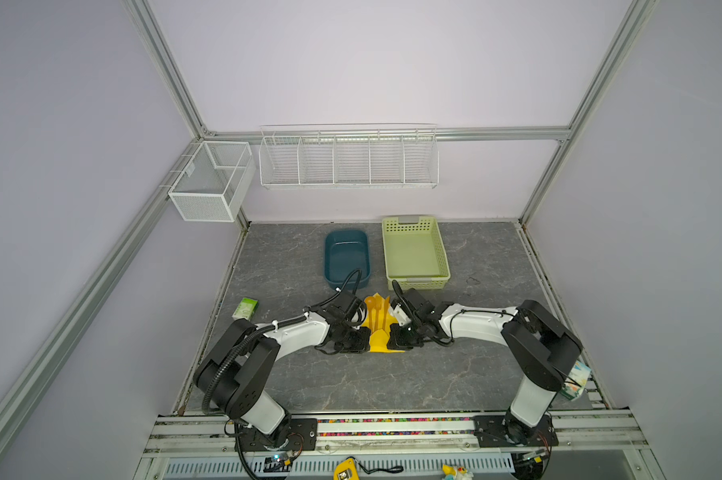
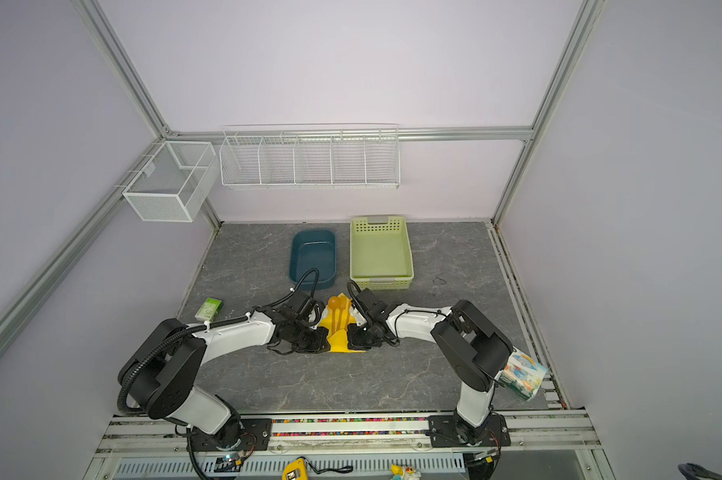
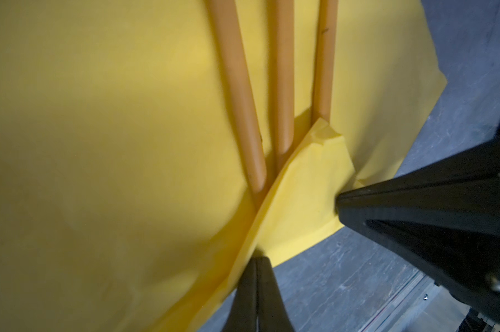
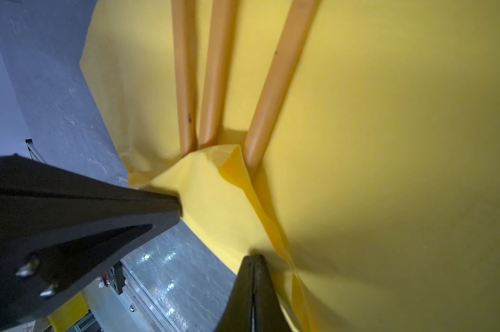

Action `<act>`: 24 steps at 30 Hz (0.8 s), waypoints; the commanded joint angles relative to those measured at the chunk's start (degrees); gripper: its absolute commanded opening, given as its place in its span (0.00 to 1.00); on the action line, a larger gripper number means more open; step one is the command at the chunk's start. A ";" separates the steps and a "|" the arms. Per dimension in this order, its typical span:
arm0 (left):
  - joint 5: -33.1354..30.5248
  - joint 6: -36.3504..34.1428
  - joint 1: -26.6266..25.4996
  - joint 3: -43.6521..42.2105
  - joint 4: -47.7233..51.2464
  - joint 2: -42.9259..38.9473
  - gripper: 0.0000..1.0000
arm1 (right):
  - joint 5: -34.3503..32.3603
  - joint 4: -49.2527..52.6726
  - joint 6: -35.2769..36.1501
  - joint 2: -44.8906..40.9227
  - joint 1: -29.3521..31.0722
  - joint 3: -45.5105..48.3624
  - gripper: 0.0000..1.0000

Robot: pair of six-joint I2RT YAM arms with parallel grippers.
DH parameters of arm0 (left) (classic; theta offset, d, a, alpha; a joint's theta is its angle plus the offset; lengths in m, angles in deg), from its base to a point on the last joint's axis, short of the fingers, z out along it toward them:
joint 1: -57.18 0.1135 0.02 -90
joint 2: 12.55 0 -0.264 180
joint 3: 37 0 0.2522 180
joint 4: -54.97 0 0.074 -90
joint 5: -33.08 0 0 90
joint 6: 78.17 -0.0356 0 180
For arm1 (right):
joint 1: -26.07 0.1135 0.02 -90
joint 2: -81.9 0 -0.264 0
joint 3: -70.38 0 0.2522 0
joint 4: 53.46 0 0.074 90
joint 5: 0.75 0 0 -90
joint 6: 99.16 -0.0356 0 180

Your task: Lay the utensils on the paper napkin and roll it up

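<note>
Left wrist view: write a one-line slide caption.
Left claw and right claw, both shut, pinch a raised fold of the yellow paper napkin at the handle ends of three orange utensils.

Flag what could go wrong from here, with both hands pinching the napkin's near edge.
1. Tear: the left hand and right hand grip the thin paper napkin close together, so uneven pulls could rip it.
2. The utensils lie loose and splayed; the lifted fold may shove them forward instead of wrapping them.
3. The hands nearly meet and might collide.

Left arm point(image 1: 305, 332) and right arm point(image 1: 475, 322): white shells are joined by black joints; a corrugated black hose point(image 1: 232, 357) is carried on the left; tapered black gripper fingers point(image 4: 79, 212) are fastened with silver screws point(image 4: 27, 268).
</note>
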 commanded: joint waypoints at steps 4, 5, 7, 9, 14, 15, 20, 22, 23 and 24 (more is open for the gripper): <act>-5.18 -1.96 0.95 -1.66 5.82 0.73 0.00 | -2.12 1.92 -0.56 2.09 -0.14 1.11 0.07; -5.44 -1.83 1.07 -1.92 5.97 0.32 0.00 | -2.03 1.92 -0.51 2.09 -0.15 1.16 0.07; -6.14 -1.63 1.55 -2.63 6.06 -0.76 0.00 | -2.03 1.92 -0.53 2.09 -0.14 1.18 0.07; -6.23 -1.44 2.57 -3.20 5.91 -1.72 0.00 | -1.97 1.92 -0.46 2.21 -0.14 1.15 0.07; -5.89 -1.41 4.39 -4.14 6.14 -3.97 0.00 | -2.04 2.10 -0.42 2.15 -0.14 1.04 0.07; -5.75 -1.51 4.57 -4.18 6.44 -4.08 0.00 | -1.99 2.18 -0.41 2.18 -0.14 1.02 0.07; -6.25 -1.13 5.00 -5.36 7.03 -4.64 0.00 | -1.97 2.10 -0.44 2.35 -0.14 0.96 0.07; -6.86 -0.56 5.32 -5.75 7.12 -5.43 0.00 | -1.94 2.10 -0.38 2.27 -0.10 0.98 0.07; -7.13 -0.48 5.37 -5.72 7.18 -5.95 0.00 | -1.84 2.06 -0.42 2.27 -0.15 0.86 0.07; -7.51 -0.32 5.37 -5.51 7.40 -6.55 0.00 | -1.86 2.01 -0.30 2.35 -0.14 0.82 0.07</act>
